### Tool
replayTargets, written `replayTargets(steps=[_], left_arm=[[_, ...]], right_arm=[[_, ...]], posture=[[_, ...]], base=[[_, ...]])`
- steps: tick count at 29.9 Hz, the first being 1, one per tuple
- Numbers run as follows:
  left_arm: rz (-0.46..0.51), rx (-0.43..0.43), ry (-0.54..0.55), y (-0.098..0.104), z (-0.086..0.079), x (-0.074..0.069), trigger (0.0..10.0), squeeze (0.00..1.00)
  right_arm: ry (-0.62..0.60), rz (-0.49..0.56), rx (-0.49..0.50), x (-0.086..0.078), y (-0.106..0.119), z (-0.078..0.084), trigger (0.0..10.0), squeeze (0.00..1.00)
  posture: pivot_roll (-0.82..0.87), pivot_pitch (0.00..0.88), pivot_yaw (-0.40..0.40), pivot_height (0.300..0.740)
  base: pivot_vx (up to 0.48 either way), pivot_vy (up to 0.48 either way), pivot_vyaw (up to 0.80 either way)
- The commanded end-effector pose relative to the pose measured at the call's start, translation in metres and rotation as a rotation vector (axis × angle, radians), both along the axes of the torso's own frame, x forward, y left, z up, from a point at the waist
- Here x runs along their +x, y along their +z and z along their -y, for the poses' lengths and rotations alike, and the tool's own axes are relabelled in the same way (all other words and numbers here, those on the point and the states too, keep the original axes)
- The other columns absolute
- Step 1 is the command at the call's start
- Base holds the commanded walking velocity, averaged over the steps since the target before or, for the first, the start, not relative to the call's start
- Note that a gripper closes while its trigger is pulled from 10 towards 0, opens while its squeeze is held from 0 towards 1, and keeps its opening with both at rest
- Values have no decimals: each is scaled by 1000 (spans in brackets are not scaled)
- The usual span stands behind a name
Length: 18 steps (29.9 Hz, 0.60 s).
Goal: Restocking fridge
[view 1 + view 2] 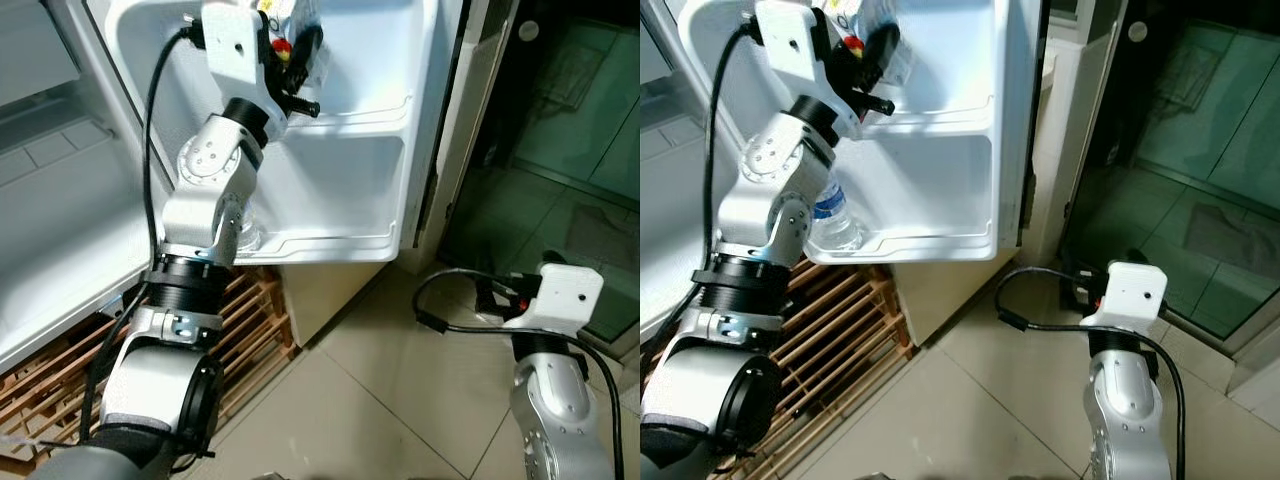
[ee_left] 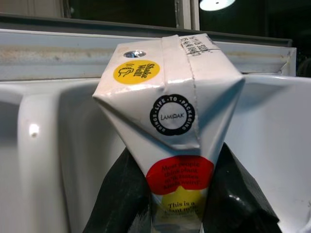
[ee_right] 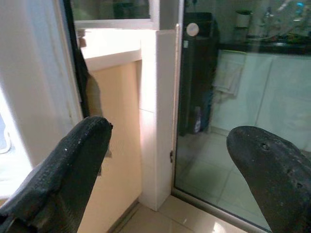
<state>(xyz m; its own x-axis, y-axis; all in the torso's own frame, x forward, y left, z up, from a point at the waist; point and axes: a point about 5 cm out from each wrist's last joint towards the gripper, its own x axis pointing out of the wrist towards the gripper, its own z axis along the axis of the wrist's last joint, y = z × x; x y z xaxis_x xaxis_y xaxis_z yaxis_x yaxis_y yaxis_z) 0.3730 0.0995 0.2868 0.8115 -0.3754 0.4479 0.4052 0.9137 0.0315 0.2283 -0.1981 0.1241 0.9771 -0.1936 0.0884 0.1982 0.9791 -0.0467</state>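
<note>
My left gripper (image 1: 296, 50) is raised into the upper shelf of the open fridge door (image 1: 350, 150) and is shut on a white drink carton (image 2: 170, 111) with yellow and red stickers. Both black fingers (image 2: 116, 204) press the carton's lower sides. The carton (image 1: 290, 25) sits at the top of the door, partly hidden by the wrist. A clear water bottle (image 1: 835, 222) stands in the lower door shelf behind my forearm. My right gripper (image 3: 170, 165) hangs low at the right, open, with nothing between its fingers.
The fridge's main compartment (image 1: 50, 200) is at the left. A wooden slatted rack (image 1: 250, 330) lies on the tiled floor below the door. A beige wall corner (image 3: 155, 121) and a glass sliding door (image 1: 560, 150) stand to the right.
</note>
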Motion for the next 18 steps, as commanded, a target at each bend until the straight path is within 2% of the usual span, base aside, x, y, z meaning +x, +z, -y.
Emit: replayTargets(steps=[1,5,10,18], left_arm=[[-9,24,39,-6,1,6,10000,0],[-17,87,77,-13,4,9,10000,0],[-127,181,131,-31,11,15,10000,0],[-148,209,93,-29,22,16,10000,0]], right_arm=[[-11,1,-12,-6,3,1,10000,0],[-18,-6,-18,-10,3,2,10000,0],[-24,-12,-24,-12,4,4,10000,0],[-18,-19,-20,-10,3,1,10000,0]], posture=[[-309,0,132,736],[-323,0,132,736],[-331,0,130,736],[-316,0,132,736]], base=[[0,0,0],[0,0,0],[0,0,0],[0,0,0]])
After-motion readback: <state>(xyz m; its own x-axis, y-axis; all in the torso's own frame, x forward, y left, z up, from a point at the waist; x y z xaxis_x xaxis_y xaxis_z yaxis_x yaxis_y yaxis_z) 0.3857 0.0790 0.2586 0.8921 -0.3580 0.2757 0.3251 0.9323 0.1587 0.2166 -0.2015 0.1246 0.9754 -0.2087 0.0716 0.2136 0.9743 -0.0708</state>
